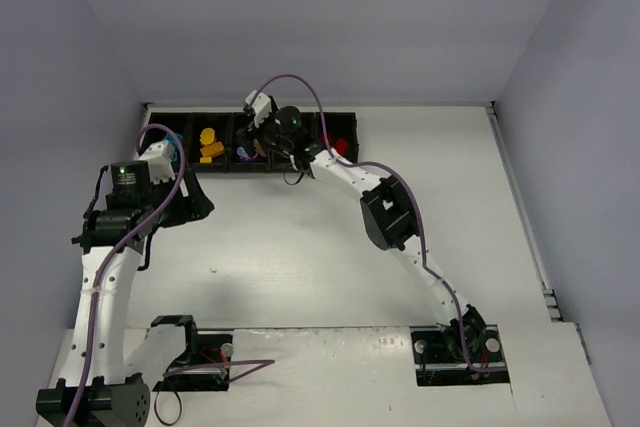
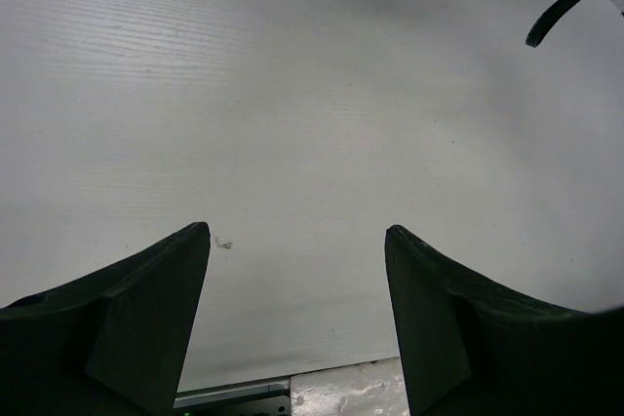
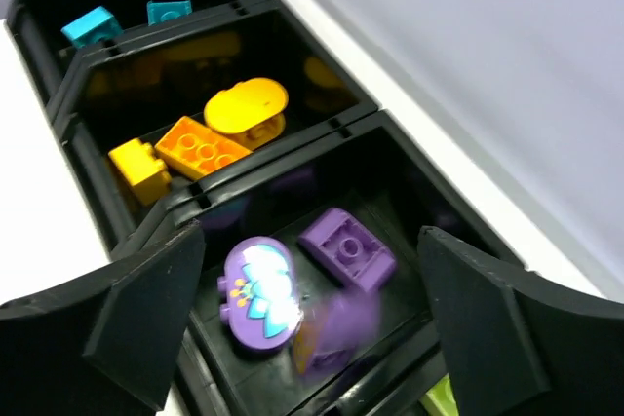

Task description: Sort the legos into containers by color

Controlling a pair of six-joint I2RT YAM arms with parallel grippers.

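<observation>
The containers point(image 1: 330, 119) stand as a black row of bins along the table's far edge. My right gripper point(image 3: 310, 231) hangs open over the purple bin point(image 3: 409, 192). In that bin lie a rounded purple lego with a flower print point(image 3: 258, 291), a purple brick point(image 3: 348, 245) and a blurred purple piece point(image 3: 341, 328) below the jaws. The bin beyond holds orange legos point(image 3: 200, 148), and the one after it teal legos point(image 3: 93, 24). A lime green lego point(image 3: 441, 398) shows at the bottom edge. My left gripper point(image 2: 294, 231) is open over bare table, holding nothing.
A red lego point(image 1: 340, 145) lies in the right-hand bin. The left arm point(image 1: 110, 247) reaches up the left side, its gripper point(image 1: 195, 205) just in front of the row. A black cable point(image 2: 565, 7) hangs at the upper right of the left wrist view.
</observation>
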